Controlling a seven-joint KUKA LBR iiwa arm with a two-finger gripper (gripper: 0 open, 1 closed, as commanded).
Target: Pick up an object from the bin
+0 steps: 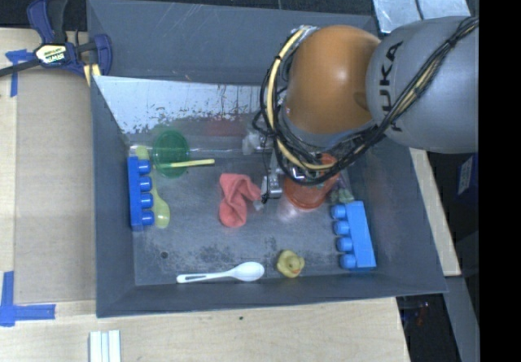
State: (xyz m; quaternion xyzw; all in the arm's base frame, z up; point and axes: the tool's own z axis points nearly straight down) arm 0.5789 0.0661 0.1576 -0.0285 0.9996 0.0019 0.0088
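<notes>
arm [427, 84]: reaches in from the right | wrist: orange cover [330, 80] up, cables [278, 80] looped round | jaws: pointing down beneath it

1. You see a thick, rounded arm [431, 84] in pale grey, marked with black "KUKA" lettering [383, 80].
2. Its wrist wears a smooth orange dome cover [330, 80].
3. Black and yellow cables [281, 108] loop around that cover.
4. The gripper [271, 183] is silver-grey metal.
</notes>
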